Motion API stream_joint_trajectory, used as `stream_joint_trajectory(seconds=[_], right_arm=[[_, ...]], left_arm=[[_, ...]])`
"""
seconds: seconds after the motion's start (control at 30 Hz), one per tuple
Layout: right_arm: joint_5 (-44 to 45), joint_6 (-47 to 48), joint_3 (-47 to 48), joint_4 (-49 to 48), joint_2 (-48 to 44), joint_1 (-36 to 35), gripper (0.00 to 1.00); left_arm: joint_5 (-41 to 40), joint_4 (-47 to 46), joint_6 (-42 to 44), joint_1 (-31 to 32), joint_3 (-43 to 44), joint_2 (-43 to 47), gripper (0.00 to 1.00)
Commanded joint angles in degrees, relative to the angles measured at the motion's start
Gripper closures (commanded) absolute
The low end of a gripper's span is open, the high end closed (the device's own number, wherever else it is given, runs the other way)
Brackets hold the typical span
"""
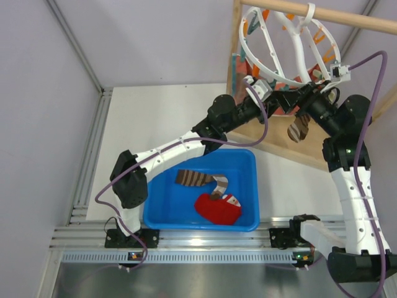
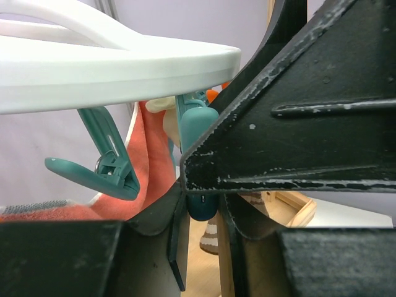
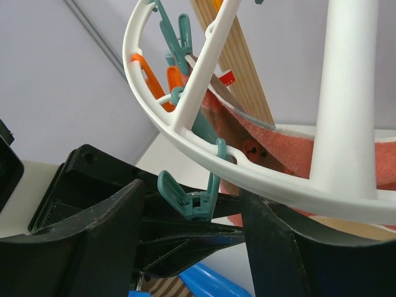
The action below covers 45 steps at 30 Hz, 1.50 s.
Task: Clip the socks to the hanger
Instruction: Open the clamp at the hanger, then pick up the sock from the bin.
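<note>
While a blue bin [image 1: 248, 162] sits on the white table [image 1: 161, 118], left gripper [image 2: 201, 185] pinches a clip [image 2: 199, 124], right gripper [image 3: 192, 192] gapes.

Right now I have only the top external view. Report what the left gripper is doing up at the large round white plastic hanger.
Observer: The left wrist view shows the left gripper shut on a teal plastic clothespin that hangs from the white plastic hanger.
Operator: Now report the right gripper.
Observer: Its wrist view shows the right gripper open, a teal clothespin hanging between its jaws, not pinched.
Operator: Name a spare clip near the left gripper.
Observer: In the left wrist view a second teal clip hangs tilted beside the pinched one, nothing visible in it.
</note>
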State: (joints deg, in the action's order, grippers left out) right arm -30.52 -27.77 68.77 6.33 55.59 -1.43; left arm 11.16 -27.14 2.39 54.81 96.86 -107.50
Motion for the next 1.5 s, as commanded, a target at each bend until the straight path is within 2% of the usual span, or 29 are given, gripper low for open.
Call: stream_joint_trajectory(seconds=[0.0,0.2,0.33,0.37,0.47,0.5,0.57,0.6,0.63,0.73,0.77,0.8,0.93,0.97,1.07,1.13,1.17,1.23,1.27,1.33,1.47], right_arm=[[1.69,-1.76,1.28,-7.54,0.39,0.29,0.39],[2.92,-2.55,0.84,-9.66,0.57,0.20,0.47],[3.19,-3.08,0.22,-10.20,0.48,0.20,0.68],[3.19,-3.08,0.22,-10.11,0.48,0.20,0.76],[3.63,-3.08,-0.04,-10.02,0.39,0.29,0.90],[3.72,-2.82,0.04,-9.93,0.39,0.29,0.93],[4.50,-2.55,0.13,-9.06,0.48,0.29,1.00],[4.68,-2.29,0.22,-8.79,0.39,0.29,1.00],[5.12,-2.12,0.13,-8.70,0.39,0.29,1.00],[5.56,-1.76,0.13,-8.44,0.22,0.20,1.00],[5.74,-1.68,0.31,-8.26,0.22,0.11,1.00],[6.00,-1.24,0.31,-7.91,0.13,0.20,1.00],[6.70,-0.27,0.31,-7.12,-0.22,0.20,1.00],[6.70,-0.27,0.22,-6.94,-0.40,0.20,1.00],[6.62,0.61,-0.48,-6.85,-0.75,0.29,1.00],[6.53,0.87,-0.83,-6.94,-1.19,0.20,1.00],[6.53,0.87,-0.92,-6.94,-1.28,0.20,1.00],[6.35,1.05,-0.92,-6.94,-1.19,0.29,1.00],[6.35,1.05,-0.92,-6.94,-1.19,0.20,1.00],[6.44,0.96,-1.01,-7.03,-1.01,0.29,1.00],[6.62,0.87,-1.27,-7.03,-1.10,0.20,1.00]], left_arm=[[3.52,-2.04,-1.07,0.39,0.53,2.47,1.00],[5.19,-1.61,-1.51,0.39,-0.09,2.56,1.00],[7.64,-1.08,-1.95,0.39,-0.09,2.74,1.00],[8.35,-0.90,-1.87,0.39,-0.09,2.82,1.00],[10.89,-0.11,-2.13,0.39,-0.09,3.17,0.91],[11.25,0.15,-2.30,0.39,-0.18,3.35,0.84],[12.66,1.64,-2.22,0.39,-0.27,4.23,0.77],[13.01,2.52,-2.22,0.39,-0.44,4.58,0.73],[12.66,3.22,-2.30,0.39,-0.79,5.11,0.63],[12.31,6.56,-2.31,-0.05,-3.60,8.79,0.49],[13.00,8.14,-4.83,-0.40,-6.04,11.59,0.39],[13.71,9.02,-5.55,-1.53,-7.63,13.35,0.37],[19.76,17.44,-6.79,-6.28,-15.63,25.11,0.33],[20.48,23.65,-6.53,-7.25,-18.61,27.06,0.32],[18.03,33.70,-5.12,-11.29,-25.98,35.30,0.34],[13.38,40.74,-5.90,-14.89,-30.48,39.63,0.37],[11.19,42.67,-8.87,-16.91,-34.50,43.39,0.37],[2.76,48.11,-13.62,-17.19,-37.87,48.32,0.39],[0.47,50.06,-18.78,-17.19,-40.67,49.48,0.41],[-4.88,54.62,-26.25,-17.19,-42.80,50.90,0.37],[-9.82,59.82,-33.84,-17.01,-47.01,48.62,0.34]])
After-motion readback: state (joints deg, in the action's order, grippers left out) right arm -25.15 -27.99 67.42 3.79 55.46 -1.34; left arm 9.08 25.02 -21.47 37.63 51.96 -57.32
